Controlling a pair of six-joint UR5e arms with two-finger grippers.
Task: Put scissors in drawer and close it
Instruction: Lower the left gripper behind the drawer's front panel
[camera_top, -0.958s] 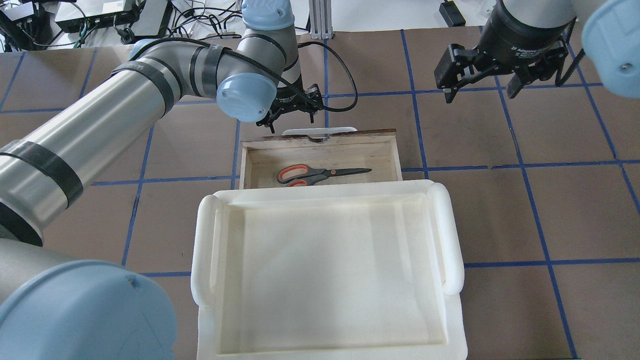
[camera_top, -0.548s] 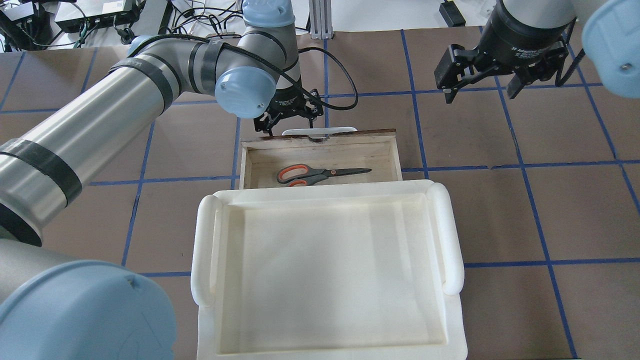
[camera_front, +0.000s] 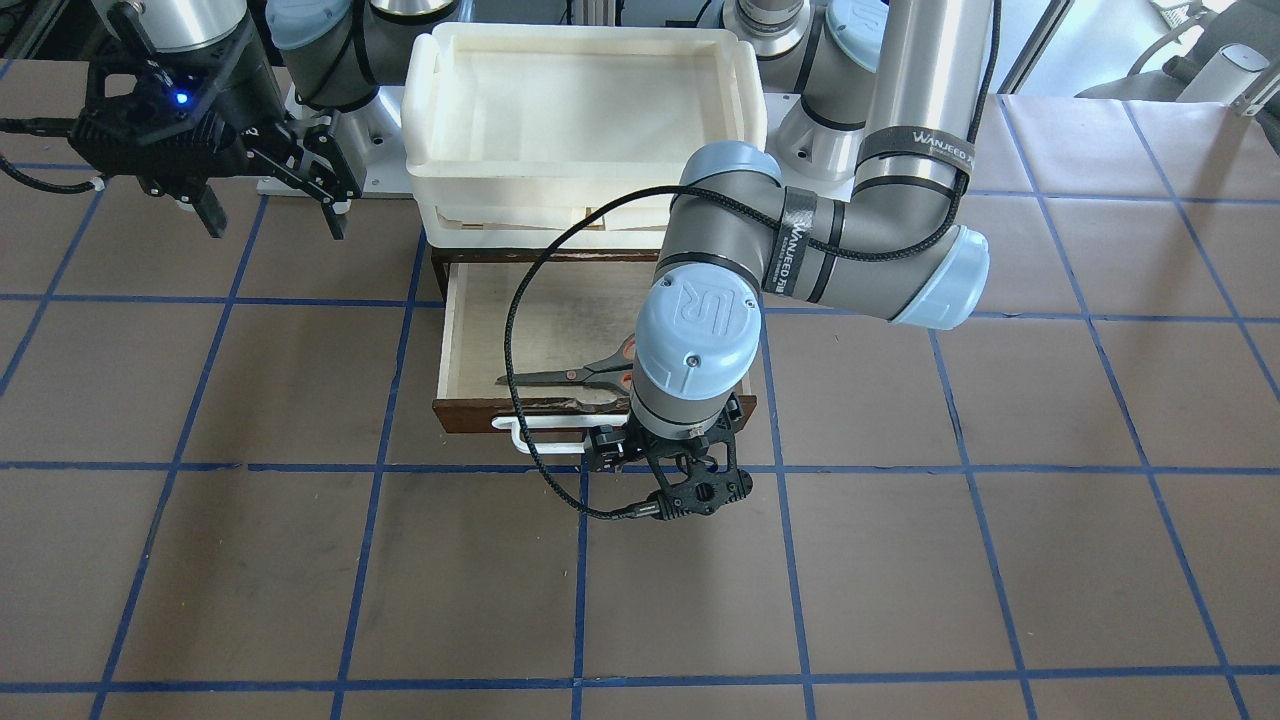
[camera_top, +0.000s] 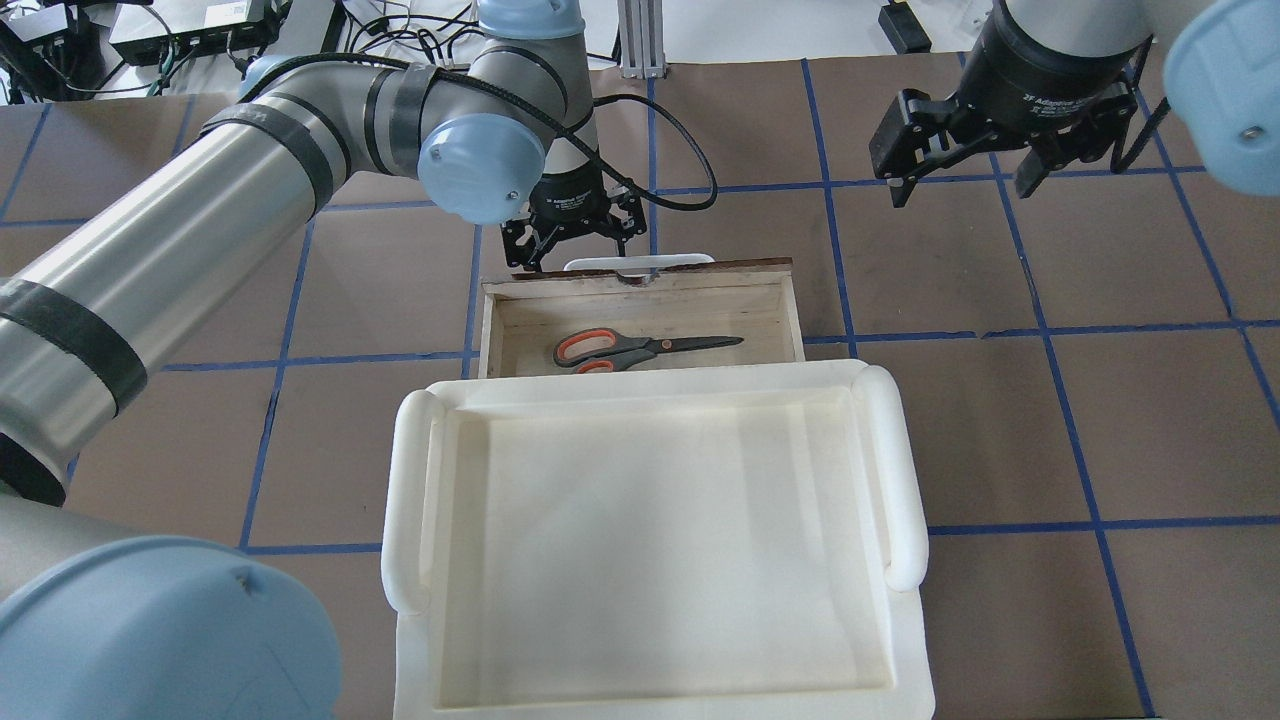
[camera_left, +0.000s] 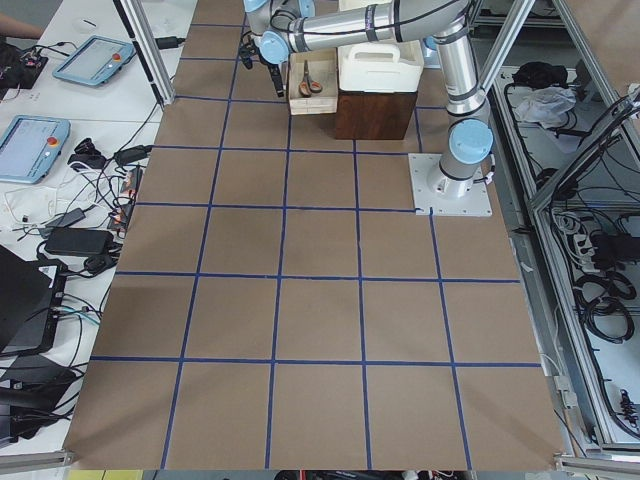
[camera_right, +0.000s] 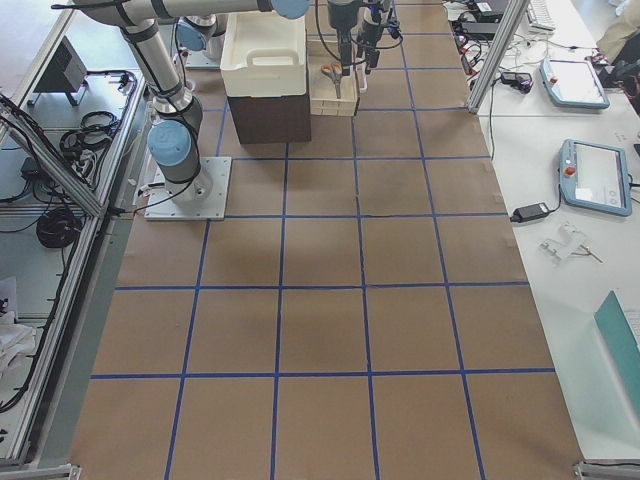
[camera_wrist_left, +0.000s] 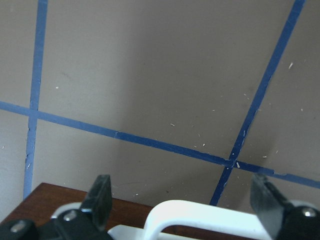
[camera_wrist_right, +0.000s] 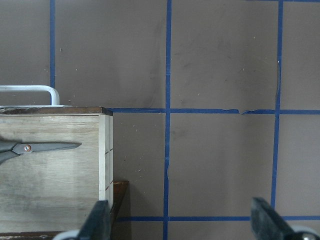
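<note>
The scissors (camera_top: 640, 348) lie flat on the pale floor of the drawer (camera_top: 791, 310). Their blades are shut, with the orange-lined loops towards the robot's left and the blades pointing right. They sit in the far part of the drawer, close behind its front board. The drawer stands pulled out from under the white tray (camera_top: 400, 480), away from the robot, so most of its inside shows. Its white handle (camera_top: 640, 262) sticks out on the far side.

The left gripper (camera_top: 572, 246) hangs low just beyond the drawer front, by the left part of the handle. Its fingers (camera_wrist_left: 100, 197) are spread wide, and the wrist camera shows the handle's curved end between them. It holds nothing. Whether a finger touches the handle or the wood cannot be told.

The right gripper (camera_top: 960, 180) hovers above the brown table (camera_top: 1000, 420), off to the right of the drawer and about as far out, well apart from it. Its fingers (camera_wrist_right: 97, 220) are wide apart too, with only bare table and blue tape lines between them.
</note>
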